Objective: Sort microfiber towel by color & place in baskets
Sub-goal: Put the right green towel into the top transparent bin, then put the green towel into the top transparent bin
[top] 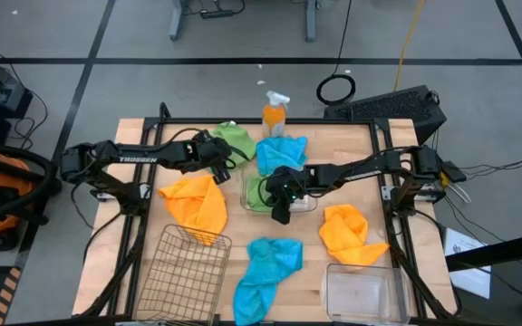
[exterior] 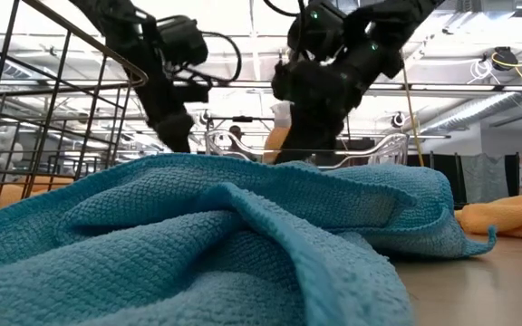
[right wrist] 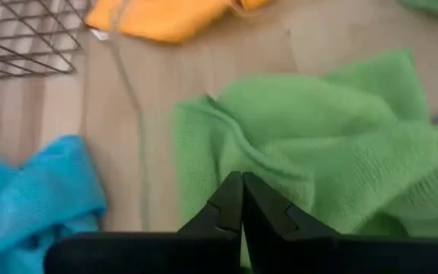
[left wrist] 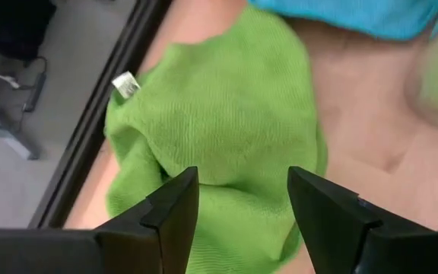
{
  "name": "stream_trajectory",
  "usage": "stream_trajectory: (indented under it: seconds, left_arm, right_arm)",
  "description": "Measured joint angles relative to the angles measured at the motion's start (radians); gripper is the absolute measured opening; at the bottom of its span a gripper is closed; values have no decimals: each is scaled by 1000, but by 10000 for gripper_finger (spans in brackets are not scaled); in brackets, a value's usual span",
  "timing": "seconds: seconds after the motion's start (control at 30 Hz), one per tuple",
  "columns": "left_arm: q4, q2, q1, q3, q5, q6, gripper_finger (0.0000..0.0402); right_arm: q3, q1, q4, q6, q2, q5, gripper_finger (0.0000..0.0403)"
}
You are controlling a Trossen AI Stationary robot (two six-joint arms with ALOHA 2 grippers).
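A bright green towel (top: 234,138) lies at the table's far edge; my left gripper (top: 227,165) hangs open just above it, the cloth (left wrist: 226,106) showing past its spread fingers. A second green towel (right wrist: 333,137) lies crumpled in the clear plastic basket (top: 246,186) at the table's middle. My right gripper (top: 282,213) is shut over this towel, its fingertips (right wrist: 230,190) closed with no cloth seen between them. Blue towels lie at the far middle (top: 282,152) and near middle (top: 265,272). Orange-yellow towels lie left (top: 196,204) and right (top: 347,234). My right gripper slants down from the table's right into the clear basket, its shut tips right over the green towel's near edge (right wrist: 226,152); I cannot tell whether they touch the cloth. The towel lies on the basket's floor.
A wire mesh basket (top: 184,272) stands at the near left and a second clear basket (top: 365,294) at the near right. An orange spray bottle (top: 275,113) stands at the far edge, right behind the far blue towel.
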Motion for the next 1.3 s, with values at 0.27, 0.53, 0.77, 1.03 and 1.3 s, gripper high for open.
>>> stream_trajectory:
  seconds: [0.27, 0.53, 0.77, 1.03, 1.3]
  left_arm:
    - [99, 0, 106, -28, 44, -28, 207]
    - [110, 0, 167, -28, 44, -279, 229]
    - [172, 1, 128, -28, -30, -395, 332]
    - [170, 52, 98, -28, -96, -519, 385]
    - [280, 180, 97, -28, -148, -518, 358]
  right_arm:
    - [30, 24, -112, -14, -30, 4, 0]
    - [30, 56, -200, -39, -45, 77, 0]
    - [30, 57, -207, -61, -45, 79, 0]
    - [30, 57, -204, -81, -45, 80, 0]
    - [30, 57, -198, -85, -45, 82, 0]
